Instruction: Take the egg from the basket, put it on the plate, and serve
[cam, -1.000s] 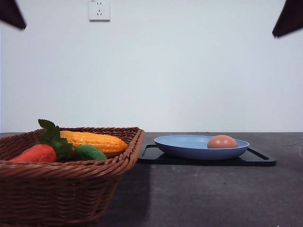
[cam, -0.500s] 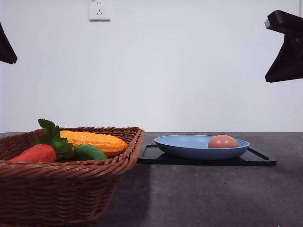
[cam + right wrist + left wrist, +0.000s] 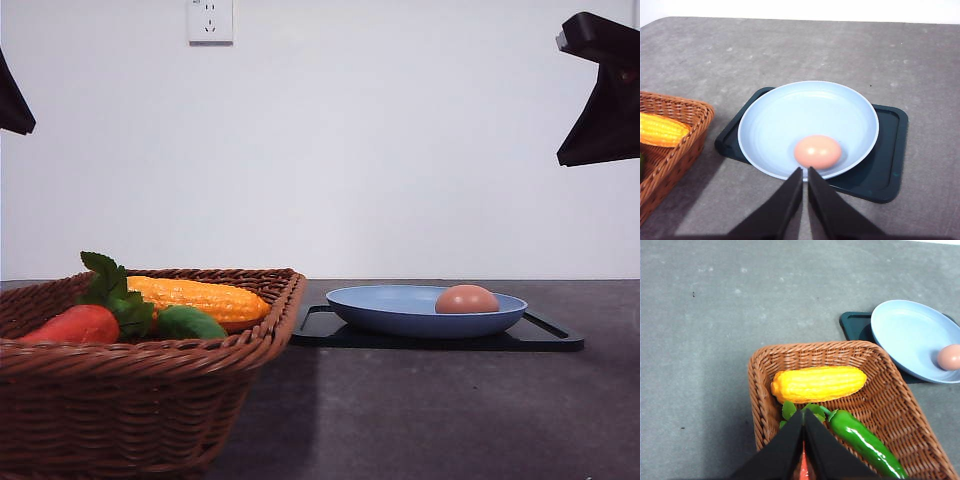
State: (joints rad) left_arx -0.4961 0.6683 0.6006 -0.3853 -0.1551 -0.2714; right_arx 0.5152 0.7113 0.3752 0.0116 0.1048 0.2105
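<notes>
Smooth matte salmon egg (image 3: 817, 151), lying inside blue plate (image 3: 770, 125), near rim. Plate atop black tray (image 3: 887, 165), beside basket (image 3: 150, 400). Right end effector (image 3: 804, 175) pressed together above plate; left end effector (image 3: 803, 416) likewise, above basket.

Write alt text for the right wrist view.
A salmon-coloured oval egg lies in a shallow round blue plate that sits on a flat black rectangular tray on a grey tabletop. The right gripper, fingertips nearly together, points at the egg from above; a corner of a brown wicker basket holds yellow corn.
</notes>
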